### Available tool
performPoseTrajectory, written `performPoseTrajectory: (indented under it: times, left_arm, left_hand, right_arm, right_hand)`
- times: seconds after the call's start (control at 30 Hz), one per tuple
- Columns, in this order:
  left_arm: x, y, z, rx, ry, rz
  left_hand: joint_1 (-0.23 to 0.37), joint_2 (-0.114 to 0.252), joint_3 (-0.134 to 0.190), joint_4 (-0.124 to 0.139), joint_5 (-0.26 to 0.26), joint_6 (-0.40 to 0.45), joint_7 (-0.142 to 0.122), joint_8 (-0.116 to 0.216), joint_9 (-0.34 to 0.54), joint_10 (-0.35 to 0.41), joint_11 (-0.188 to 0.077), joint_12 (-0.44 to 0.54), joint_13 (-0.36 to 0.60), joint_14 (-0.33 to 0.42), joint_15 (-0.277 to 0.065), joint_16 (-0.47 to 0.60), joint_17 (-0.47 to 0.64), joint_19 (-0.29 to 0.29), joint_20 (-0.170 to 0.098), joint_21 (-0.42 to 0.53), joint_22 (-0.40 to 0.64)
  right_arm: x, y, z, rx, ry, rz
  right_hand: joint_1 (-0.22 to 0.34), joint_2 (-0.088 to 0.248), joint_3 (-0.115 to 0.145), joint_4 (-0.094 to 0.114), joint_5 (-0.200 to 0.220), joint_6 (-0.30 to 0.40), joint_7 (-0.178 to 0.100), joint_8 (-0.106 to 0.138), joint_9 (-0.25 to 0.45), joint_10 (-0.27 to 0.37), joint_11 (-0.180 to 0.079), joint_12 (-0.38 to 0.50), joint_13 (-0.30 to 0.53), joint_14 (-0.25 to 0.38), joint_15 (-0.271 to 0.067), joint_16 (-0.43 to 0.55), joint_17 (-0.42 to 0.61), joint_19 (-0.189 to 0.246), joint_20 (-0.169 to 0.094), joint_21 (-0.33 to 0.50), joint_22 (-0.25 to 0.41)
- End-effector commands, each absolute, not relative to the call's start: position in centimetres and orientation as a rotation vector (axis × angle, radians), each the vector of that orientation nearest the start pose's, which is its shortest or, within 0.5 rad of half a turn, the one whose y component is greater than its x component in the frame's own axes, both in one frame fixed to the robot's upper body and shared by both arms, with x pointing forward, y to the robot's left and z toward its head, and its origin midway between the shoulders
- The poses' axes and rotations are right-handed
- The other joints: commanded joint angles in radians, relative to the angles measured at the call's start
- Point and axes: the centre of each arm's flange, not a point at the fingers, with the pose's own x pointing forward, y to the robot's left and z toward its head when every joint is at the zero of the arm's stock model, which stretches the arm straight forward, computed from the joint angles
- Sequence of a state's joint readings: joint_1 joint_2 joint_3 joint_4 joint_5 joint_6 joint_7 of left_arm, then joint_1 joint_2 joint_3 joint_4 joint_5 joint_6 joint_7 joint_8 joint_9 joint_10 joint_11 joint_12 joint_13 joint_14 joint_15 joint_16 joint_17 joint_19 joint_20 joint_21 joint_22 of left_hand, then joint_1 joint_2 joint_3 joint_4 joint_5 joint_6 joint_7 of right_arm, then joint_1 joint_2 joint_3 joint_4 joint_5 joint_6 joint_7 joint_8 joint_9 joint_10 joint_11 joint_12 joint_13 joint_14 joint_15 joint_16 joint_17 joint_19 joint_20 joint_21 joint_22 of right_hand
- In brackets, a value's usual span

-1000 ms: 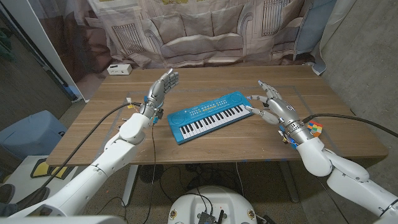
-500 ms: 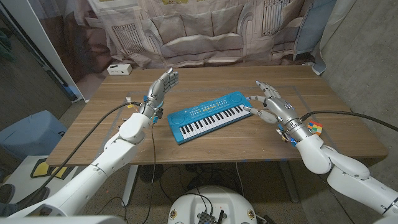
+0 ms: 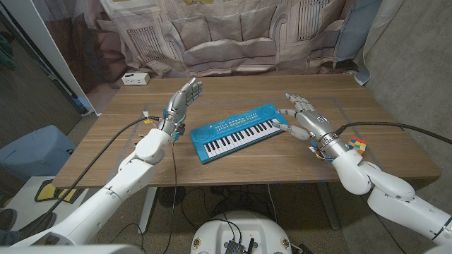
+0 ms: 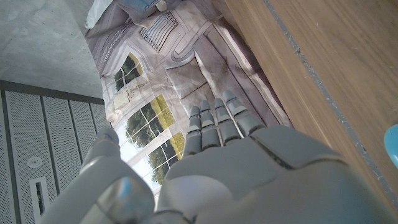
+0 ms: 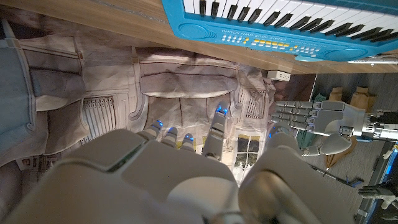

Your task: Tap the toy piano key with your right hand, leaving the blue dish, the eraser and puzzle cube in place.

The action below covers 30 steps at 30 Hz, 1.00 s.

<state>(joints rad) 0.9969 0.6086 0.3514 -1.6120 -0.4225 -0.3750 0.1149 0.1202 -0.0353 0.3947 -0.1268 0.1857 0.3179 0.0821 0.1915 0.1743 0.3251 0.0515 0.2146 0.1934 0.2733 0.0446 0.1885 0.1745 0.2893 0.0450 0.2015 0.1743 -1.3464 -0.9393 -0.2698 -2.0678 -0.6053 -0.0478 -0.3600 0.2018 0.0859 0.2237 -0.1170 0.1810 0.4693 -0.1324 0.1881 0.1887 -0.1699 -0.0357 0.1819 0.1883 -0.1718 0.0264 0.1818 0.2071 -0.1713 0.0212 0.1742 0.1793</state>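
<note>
- Toy piano (image 3: 235,131): a blue keyboard lying near the middle of the desk (image 3: 233,166), set askew, its long axis running from about 8 o'clock to 2 o'clock in the head view; the white and black keys are facing the robot's edge of the desk. In the right wrist view the piano (image 5: 283,25) is showing its keys and a row of small yellow buttons.
- Right hand (image 3: 305,121): hovering at the 3 o'clock end of the piano, palm turned down, fingers (image 3: 285,111) spread apart and gripping nothing. The fingertips are reaching over the piano's right end; whether one is touching a key cannot be told. The right wrist view is looking along the palm of this hand (image 5: 180,174).
- Puzzle cube (image 3: 357,146): a small multicoloured cube sitting on the desk at about 4 o'clock from the piano, just beside the right wrist and partly hidden by it.
- Left hand (image 3: 183,99): standing raised at about 10 o'clock from the piano, near its left end but apart from it, fingers extended and slightly apart, gripping nothing. The left wrist view is showing the palm of this hand (image 4: 230,168).
- White box (image 3: 134,78): a small device resting at the far left corner of the desk, at about 10 o'clock, well apart from the piano.
- Backdrop (image 3: 233,32): a printed cloth hanging behind the desk's far edge.
</note>
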Motion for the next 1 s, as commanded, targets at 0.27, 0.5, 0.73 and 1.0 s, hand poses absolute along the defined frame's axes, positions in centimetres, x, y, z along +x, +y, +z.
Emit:
performPoseTrajectory:
  times: [0.27, 0.5, 0.73, 1.0]
  left_arm:
    - [57.7, 26.3, -0.9, 0.161, -0.809, -0.207]
    - [57.7, 26.6, -0.8, 0.174, -0.800, -0.220]
    - [57.6, 26.7, -0.3, 0.183, -0.808, -0.222]
    - [57.4, 26.7, 0.7, 0.204, -0.818, -0.229]
  left_hand:
    - [0.006, 0.001, -0.005, 0.000, 0.004, 0.008, 0.001, -0.002, 0.005, 0.005, 0.002, -0.001, 0.001, 0.007, 0.000, -0.001, 0.004, 0.008, 0.002, 0.000, 0.004]
    - [0.005, 0.000, -0.006, 0.000, 0.003, 0.005, 0.000, -0.003, 0.005, 0.001, -0.003, -0.003, 0.001, 0.004, -0.001, -0.002, 0.004, 0.005, 0.004, -0.002, 0.004]
    - [0.005, 0.000, -0.007, 0.000, 0.003, 0.003, 0.000, -0.004, 0.005, 0.000, 0.000, -0.004, 0.001, 0.003, 0.000, -0.003, 0.004, 0.004, 0.007, -0.002, 0.004]
    - [0.005, -0.001, -0.008, 0.000, 0.003, 0.003, 0.000, -0.004, 0.005, 0.001, -0.003, -0.004, 0.001, 0.002, 0.000, -0.003, 0.004, 0.003, 0.007, -0.003, 0.004]
  right_arm:
    - [48.6, -23.5, -5.0, -1.437, -0.796, -0.068]
    - [49.0, -22.9, -4.8, -1.458, -0.773, -0.033]
    - [49.5, -22.5, -4.9, -1.477, -0.758, -0.009]
    - [50.1, -22.6, -5.2, -1.492, -0.725, -0.004]
  right_hand:
    - [-0.007, 0.009, 0.004, 0.006, -0.001, -0.036, -0.002, -0.012, 0.001, -0.097, 0.012, 0.006, 0.005, -0.270, 0.005, 0.007, 0.006, -0.194, 0.000, 0.006, 0.003]
    - [-0.012, 0.009, 0.003, 0.009, -0.001, -0.047, -0.006, -0.012, 0.002, -0.102, 0.012, 0.006, 0.005, -0.274, 0.005, 0.010, 0.007, -0.203, 0.001, 0.007, 0.003]
    - [-0.018, 0.010, 0.001, 0.012, -0.001, -0.065, -0.015, -0.014, 0.002, -0.098, 0.013, 0.010, 0.005, -0.273, 0.005, 0.014, 0.007, -0.202, 0.002, 0.012, 0.003]
    - [-0.022, 0.010, 0.001, 0.013, -0.001, -0.060, -0.015, -0.008, 0.002, -0.100, 0.014, 0.010, 0.005, -0.272, 0.007, 0.016, 0.008, -0.204, 0.004, 0.014, 0.003]
